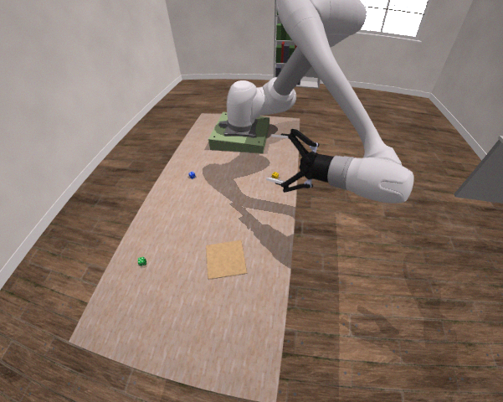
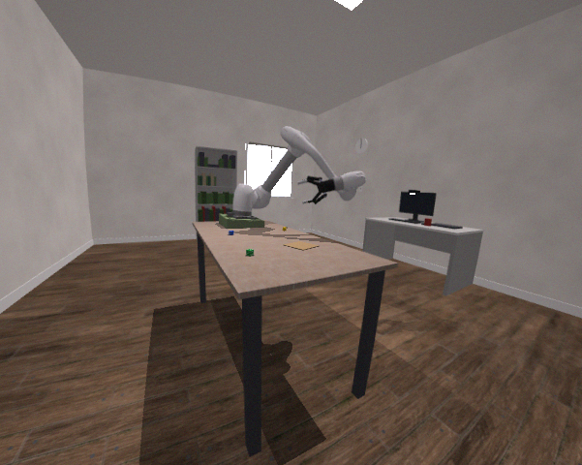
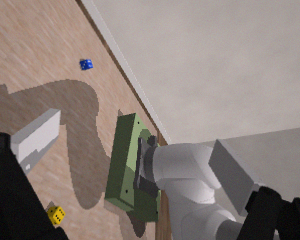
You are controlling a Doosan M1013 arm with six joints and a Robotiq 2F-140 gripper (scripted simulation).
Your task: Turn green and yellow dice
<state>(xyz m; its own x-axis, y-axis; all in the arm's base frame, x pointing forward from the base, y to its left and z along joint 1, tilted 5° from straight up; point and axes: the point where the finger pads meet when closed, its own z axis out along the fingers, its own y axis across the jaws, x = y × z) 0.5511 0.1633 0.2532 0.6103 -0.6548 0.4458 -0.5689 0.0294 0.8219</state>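
The green die (image 1: 141, 261) (image 2: 250, 252) sits on the table near its left edge, off the mat. The tan square mat (image 1: 226, 260) (image 2: 301, 245) lies to its right. The blue die (image 1: 192, 175) (image 2: 230, 232) (image 3: 86, 64) is farther back on the left. The yellow die (image 1: 274, 175) (image 2: 284, 229) (image 3: 56, 215) is near the right edge, off the mat. The dice are too small to read their top numbers surely. My gripper (image 1: 274, 157) (image 2: 302, 193) (image 3: 139, 138) is wide open and empty, tilted sideways above the table's right side, its fingers pointing toward the arm's base.
The arm's green base block (image 1: 236, 144) (image 2: 241, 223) (image 3: 121, 162) stands at the back of the table (image 1: 177, 328) (image 2: 281, 275). The arm arches over the right edge. A grey desk (image 2: 461, 255) with a monitor stands apart on the right.
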